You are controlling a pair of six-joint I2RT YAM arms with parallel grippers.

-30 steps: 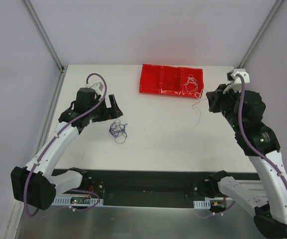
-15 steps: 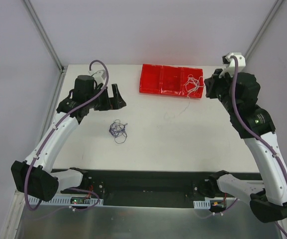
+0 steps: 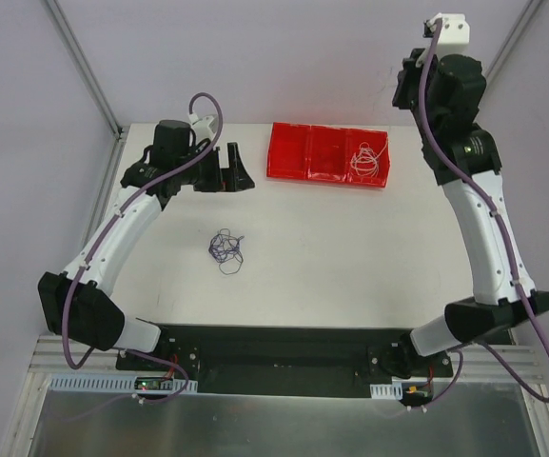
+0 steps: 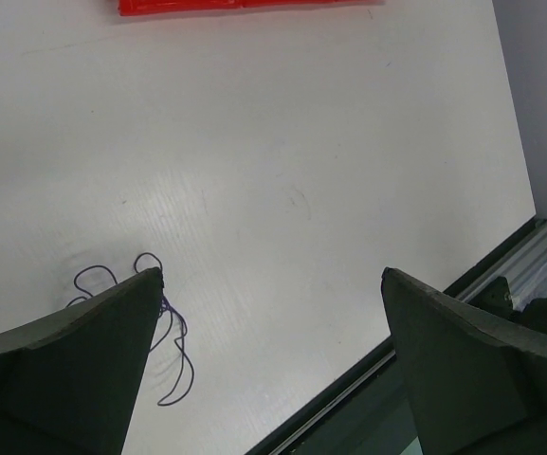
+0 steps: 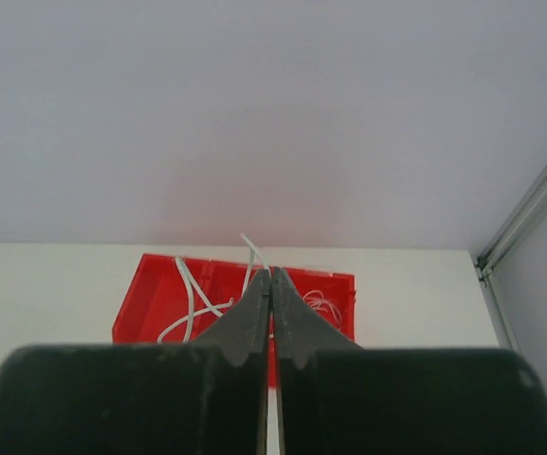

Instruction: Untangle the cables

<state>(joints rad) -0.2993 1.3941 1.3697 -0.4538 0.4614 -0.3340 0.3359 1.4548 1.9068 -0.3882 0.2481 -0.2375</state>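
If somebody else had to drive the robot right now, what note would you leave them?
Left gripper: open, empty, above the table.
Right gripper: shut, held high, apparently pinching a strand of the white cable, whose clump lies in the red tray's right compartment.
Purple cable: loose curls on the table, apart from the white one.
Done: these two are separated.
Left: release the white strand. No red cable seen.

tray (image 3: 298,152): bright red, plain, at the far side
white cable (image 3: 367,162): white on the red, at the tray's right end
purple-blue cable (image 3: 225,249): dark purple-blue, left of the middle
table (image 3: 350,257): plain white
left gripper (image 4: 271,275): dark grey
right gripper (image 5: 271,273): dark grey
left arm (image 3: 112,243): white links, black joints
right arm (image 3: 488,248): the same
hoses (image 3: 442,133): purple
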